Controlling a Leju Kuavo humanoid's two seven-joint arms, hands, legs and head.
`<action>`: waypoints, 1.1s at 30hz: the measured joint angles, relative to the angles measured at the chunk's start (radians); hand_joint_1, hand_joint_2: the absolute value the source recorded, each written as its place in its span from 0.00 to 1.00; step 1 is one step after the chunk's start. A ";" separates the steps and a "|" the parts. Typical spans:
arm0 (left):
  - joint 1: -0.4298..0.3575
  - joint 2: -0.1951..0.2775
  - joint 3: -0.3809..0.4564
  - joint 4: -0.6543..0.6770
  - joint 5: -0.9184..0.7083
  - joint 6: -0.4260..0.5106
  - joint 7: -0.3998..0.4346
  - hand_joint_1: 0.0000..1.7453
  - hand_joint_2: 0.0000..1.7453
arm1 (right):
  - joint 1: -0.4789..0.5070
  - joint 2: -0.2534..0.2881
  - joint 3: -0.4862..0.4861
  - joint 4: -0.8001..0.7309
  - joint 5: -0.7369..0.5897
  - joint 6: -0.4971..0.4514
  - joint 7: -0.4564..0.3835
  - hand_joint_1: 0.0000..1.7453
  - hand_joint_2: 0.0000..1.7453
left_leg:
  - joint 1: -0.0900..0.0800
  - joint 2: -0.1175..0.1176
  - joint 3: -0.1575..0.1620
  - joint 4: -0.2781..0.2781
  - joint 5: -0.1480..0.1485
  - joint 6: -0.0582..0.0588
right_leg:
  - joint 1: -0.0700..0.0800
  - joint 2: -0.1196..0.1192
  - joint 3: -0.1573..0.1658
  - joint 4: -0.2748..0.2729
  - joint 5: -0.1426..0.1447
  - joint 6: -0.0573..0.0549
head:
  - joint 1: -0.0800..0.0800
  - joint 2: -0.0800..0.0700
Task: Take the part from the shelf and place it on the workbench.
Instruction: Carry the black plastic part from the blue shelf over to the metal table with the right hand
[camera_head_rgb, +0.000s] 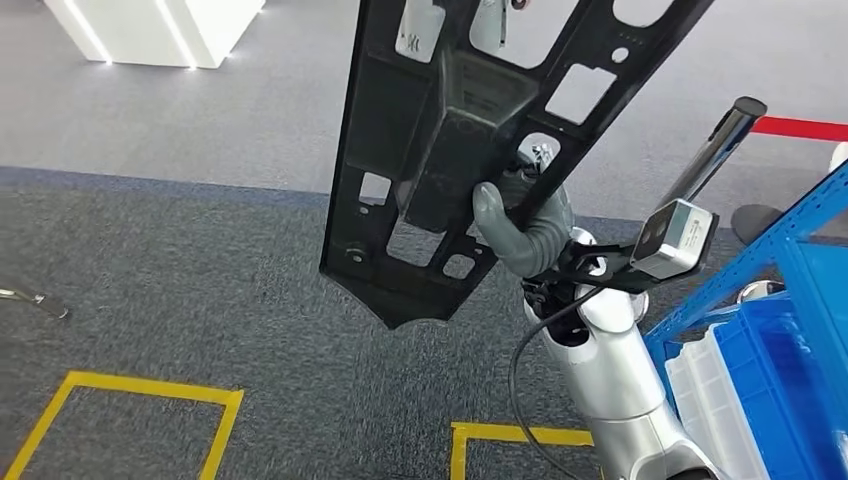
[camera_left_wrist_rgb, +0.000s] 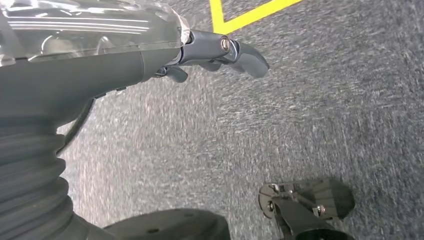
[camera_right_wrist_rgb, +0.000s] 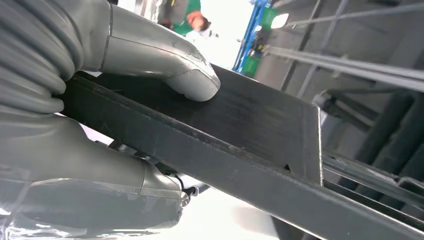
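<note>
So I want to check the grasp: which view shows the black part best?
The head view: it shows most of the black part with its cutouts, held up by the right hand. The right wrist view shows a close stretch of its edge under the thumb. The left wrist view looks at carpet.

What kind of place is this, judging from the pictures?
Probably a factory or warehouse demo floor: grey carpet with yellow floor markings, a blue shelf holding blue bins, and the right hand carrying a black part.

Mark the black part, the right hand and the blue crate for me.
black part (camera_head_rgb: 420, 130): head view, on its raised centre block.
right hand (camera_head_rgb: 525, 225): head view, on the grey thumb and palm gripping the part.
blue crate (camera_head_rgb: 770, 390): head view, on its ribbed side wall.
</note>
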 joint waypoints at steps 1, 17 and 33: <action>-0.001 0.001 0.000 0.000 0.001 0.000 0.000 0.00 1.00 | -0.002 0.000 0.000 0.000 -0.001 0.002 0.000 0.99 1.00 | -0.001 0.032 -0.020 0.044 -0.024 -0.005 | 0.001 -0.015 0.003 -0.002 0.000 -0.005 | 0.000 0.000; 0.006 0.001 0.001 0.000 0.014 -0.004 -0.002 0.00 1.00 | -0.012 -0.004 0.004 0.008 -0.001 0.008 -0.006 0.99 1.00 | -0.012 0.107 0.042 -0.064 0.028 0.053 | 0.022 -0.079 -0.003 0.085 -0.086 0.019 | 0.000 0.000; 0.006 -0.003 0.002 0.000 0.015 0.000 -0.003 0.00 1.00 | -0.011 0.000 0.005 0.020 0.001 0.008 -0.007 0.99 1.00 | -0.005 0.049 -0.035 0.074 -0.036 -0.005 | 0.006 -0.026 0.013 -0.007 -0.005 -0.012 | 0.000 0.000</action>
